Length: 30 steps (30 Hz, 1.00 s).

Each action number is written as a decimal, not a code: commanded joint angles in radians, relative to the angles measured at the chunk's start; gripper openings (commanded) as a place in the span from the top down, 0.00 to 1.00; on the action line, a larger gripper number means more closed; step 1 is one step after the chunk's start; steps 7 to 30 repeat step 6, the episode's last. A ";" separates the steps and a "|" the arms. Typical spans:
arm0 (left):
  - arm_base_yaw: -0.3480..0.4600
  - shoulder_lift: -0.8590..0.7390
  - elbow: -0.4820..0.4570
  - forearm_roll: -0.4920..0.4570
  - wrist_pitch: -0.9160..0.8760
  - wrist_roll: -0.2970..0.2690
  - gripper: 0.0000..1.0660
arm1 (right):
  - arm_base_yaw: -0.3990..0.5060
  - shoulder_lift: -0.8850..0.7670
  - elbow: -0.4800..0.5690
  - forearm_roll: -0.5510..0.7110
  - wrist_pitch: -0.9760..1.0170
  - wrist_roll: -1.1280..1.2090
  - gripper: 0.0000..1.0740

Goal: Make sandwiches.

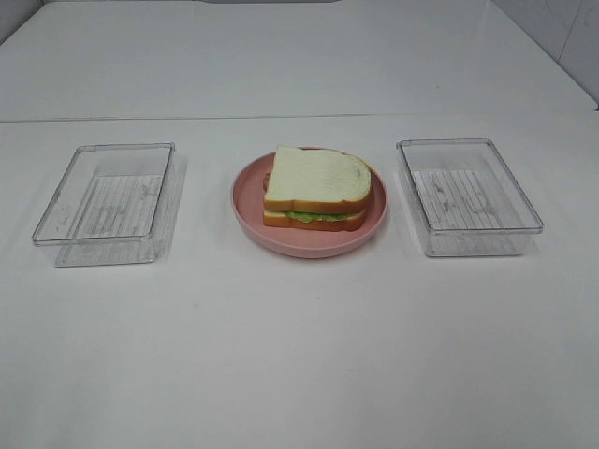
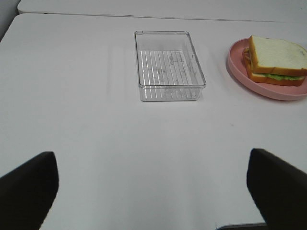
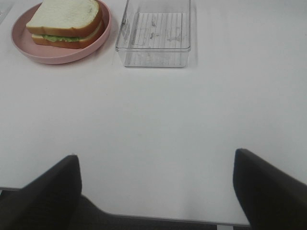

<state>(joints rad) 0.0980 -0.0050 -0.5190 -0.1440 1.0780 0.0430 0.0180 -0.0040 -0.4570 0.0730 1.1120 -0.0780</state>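
A sandwich (image 1: 315, 186) of two white bread slices with orange-brown crust and green lettuce between them sits on a round pink plate (image 1: 253, 210) in the middle of the table. It also shows in the left wrist view (image 2: 275, 60) and the right wrist view (image 3: 65, 21). Neither gripper shows in the exterior high view. My left gripper (image 2: 153, 191) is open and empty, far back from the sandwich. My right gripper (image 3: 156, 191) is open and empty, near the table's front edge.
An empty clear plastic box (image 1: 108, 201) stands left of the plate, seen also in the left wrist view (image 2: 168, 64). A second empty clear box (image 1: 466, 195) stands right of the plate, seen also in the right wrist view (image 3: 154, 32). The white table (image 1: 299, 355) spreads in front.
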 commanded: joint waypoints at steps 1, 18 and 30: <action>0.004 -0.016 0.003 -0.012 -0.010 0.000 0.04 | -0.004 -0.029 0.001 0.007 -0.005 0.003 0.21; 0.004 -0.016 0.003 -0.012 -0.010 0.000 0.04 | -0.004 -0.029 0.001 0.007 -0.005 0.003 0.21; 0.004 -0.016 0.003 -0.012 -0.010 0.000 0.04 | -0.004 -0.029 0.001 0.007 -0.005 0.003 0.21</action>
